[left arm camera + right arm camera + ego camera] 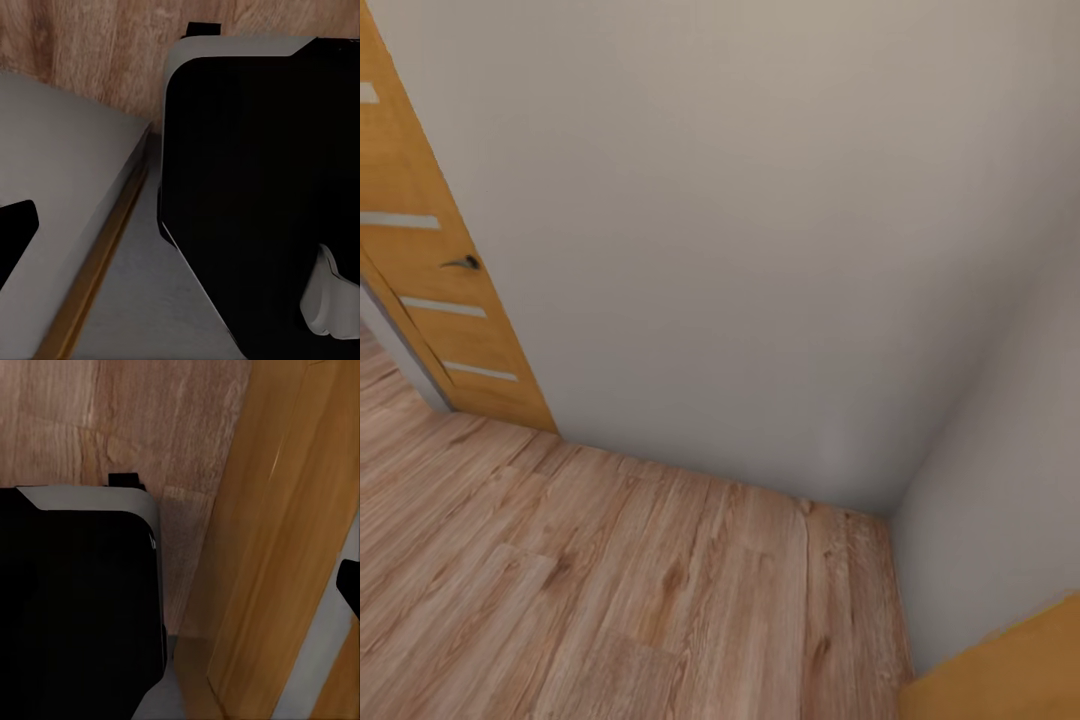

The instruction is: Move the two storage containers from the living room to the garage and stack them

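The two storage containers are out of view. I face a corner of plain white-grey walls (760, 250) over light wood plank floor (610, 590). In the left wrist view a single dark finger (15, 234) pokes in at the edge, over a grey wall surface. In the right wrist view a single dark finger (349, 583) shows at the edge beside a wooden door panel (277, 547). Nothing lies against either finger, and with the second finger out of view the gap cannot be judged.
A wooden door (430, 280) with a dark handle (463, 263) stands at the left of the wall. Another orange wooden panel (1010, 670) cuts in at the lower right. My black, grey-rimmed base (255, 187) (75, 607) sits close to the wall and door.
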Motion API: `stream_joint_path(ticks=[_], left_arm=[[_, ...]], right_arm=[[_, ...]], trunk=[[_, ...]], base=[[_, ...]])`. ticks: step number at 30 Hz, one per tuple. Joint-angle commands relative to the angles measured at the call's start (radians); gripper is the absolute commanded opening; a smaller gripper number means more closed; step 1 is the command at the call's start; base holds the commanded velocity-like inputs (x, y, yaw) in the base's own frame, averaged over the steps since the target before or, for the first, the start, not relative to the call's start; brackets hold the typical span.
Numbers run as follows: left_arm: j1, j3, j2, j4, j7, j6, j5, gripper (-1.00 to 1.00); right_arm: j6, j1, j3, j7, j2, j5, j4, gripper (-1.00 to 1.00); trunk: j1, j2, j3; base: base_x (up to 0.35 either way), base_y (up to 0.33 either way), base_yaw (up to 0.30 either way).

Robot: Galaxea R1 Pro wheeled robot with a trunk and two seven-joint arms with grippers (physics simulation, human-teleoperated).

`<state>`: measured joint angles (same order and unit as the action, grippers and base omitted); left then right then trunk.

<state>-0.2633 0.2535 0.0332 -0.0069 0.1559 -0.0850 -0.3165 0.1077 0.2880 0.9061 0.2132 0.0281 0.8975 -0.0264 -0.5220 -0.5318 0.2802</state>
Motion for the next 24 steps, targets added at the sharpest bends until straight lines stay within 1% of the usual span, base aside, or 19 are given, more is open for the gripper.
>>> stream_joint_path(ticks=[1, 17, 22, 24], left_arm=[[-0.001, 0.008, 0.0, -0.001, 0.004, -0.004, -0.009, 1.0], [-0.001, 0.009, -0.001, -0.001, 0.004, -0.004, -0.009, 1.0], [-0.001, 0.009, -0.001, -0.001, 0.004, -0.004, -0.009, 1.0], [-0.001, 0.008, -0.001, -0.001, 0.004, -0.004, -0.009, 1.0]], right_arm=[[0.004, 0.001, 0.008, 0.0, 0.001, 0.009, -0.003, 1.0], [0.004, 0.001, 0.008, 0.0, 0.001, 0.01, -0.003, 1.0], [0.004, 0.001, 0.008, 0.001, 0.001, 0.009, -0.003, 1.0], [0.004, 0.001, 0.008, 0.001, 0.001, 0.009, -0.003, 1.0]], trunk=[[-0.001, -0.001, 0.001], [-0.001, -0.001, 0.001], [-0.001, -0.001, 0.001], [-0.001, -0.001, 0.001]], base=[[0.294, 0.0, 0.013], [0.317, 0.0, 0.001], [0.161, 0.0, 0.01], [0.039, 0.0, 0.155]])
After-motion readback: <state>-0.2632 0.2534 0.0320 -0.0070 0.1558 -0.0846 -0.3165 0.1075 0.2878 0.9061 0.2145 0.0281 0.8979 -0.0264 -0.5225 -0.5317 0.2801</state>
